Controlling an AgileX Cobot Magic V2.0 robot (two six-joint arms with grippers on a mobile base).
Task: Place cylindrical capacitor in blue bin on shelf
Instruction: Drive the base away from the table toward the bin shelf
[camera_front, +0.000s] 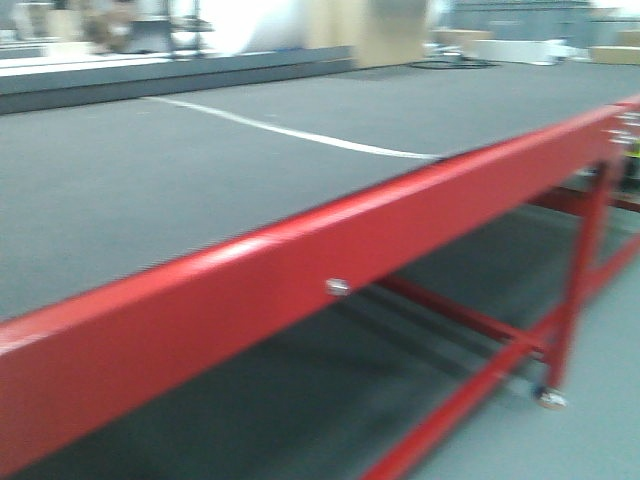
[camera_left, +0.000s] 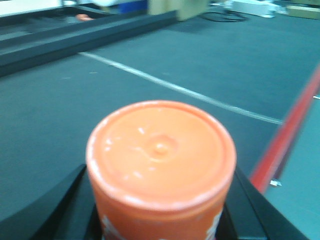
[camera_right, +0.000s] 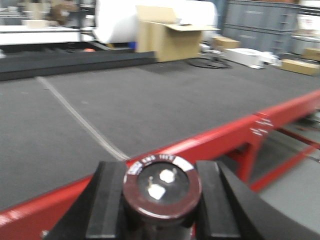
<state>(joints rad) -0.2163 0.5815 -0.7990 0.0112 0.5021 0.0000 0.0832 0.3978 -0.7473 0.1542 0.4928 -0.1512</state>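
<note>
Worry first: the capacitor (camera_right: 162, 186), terminals toward the camera, sits pinched in my right gripper (camera_right: 162, 175), near me above the table's red rail (camera_right: 215, 136). A fast swing could twist it loose. My left gripper (camera_left: 160, 212) clamps an orange cylinder (camera_left: 161, 150) over the grey felt tabletop (camera_left: 210, 60). Beyond, I can't make out the shelf or blue bin.

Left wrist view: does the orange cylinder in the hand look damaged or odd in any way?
No visible damage. The orange cylinder shows white marks on its side below the smooth top rim and a few white flecks near a small central dimple. It sits between the left hand's black fingers.
</note>
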